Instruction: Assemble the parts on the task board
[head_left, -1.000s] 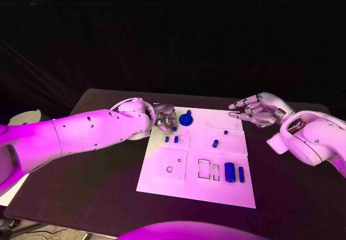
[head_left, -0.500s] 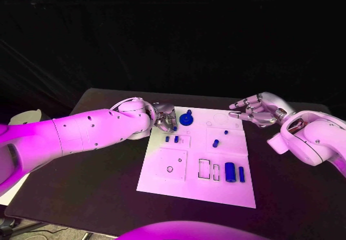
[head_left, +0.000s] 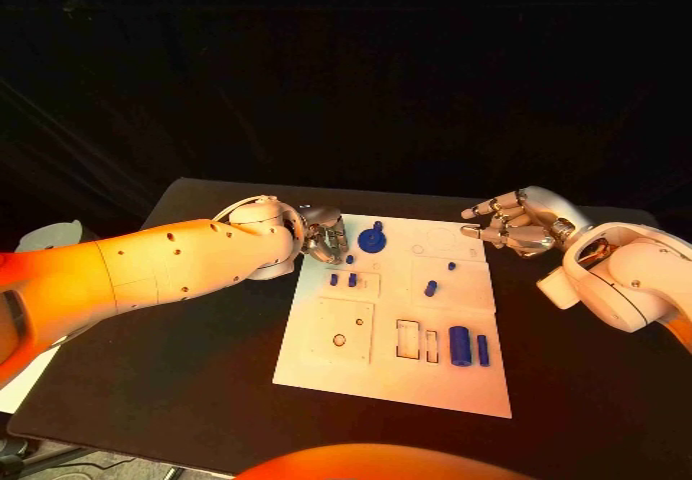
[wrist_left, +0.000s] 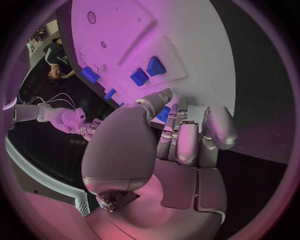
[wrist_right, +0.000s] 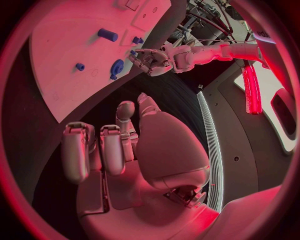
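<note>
— Where is your left hand (head_left: 326, 238)?

— At the far left corner of the flat white rectangular task board (head_left: 378, 362) on the black tabletop (head_left: 188, 370). Its fingers (wrist_left: 187, 145) are curled in close together; you cannot tell whether they hold anything. The round blue disc part (head_left: 372, 239) lies just beside them.

— And your right hand (head_left: 515, 226)?

— It hovers off the board's far right corner, fingers (wrist_right: 78, 150) loosely apart, holding nothing. The blue cylinder part (head_left: 460, 344) lies near the board's right edge.
</note>
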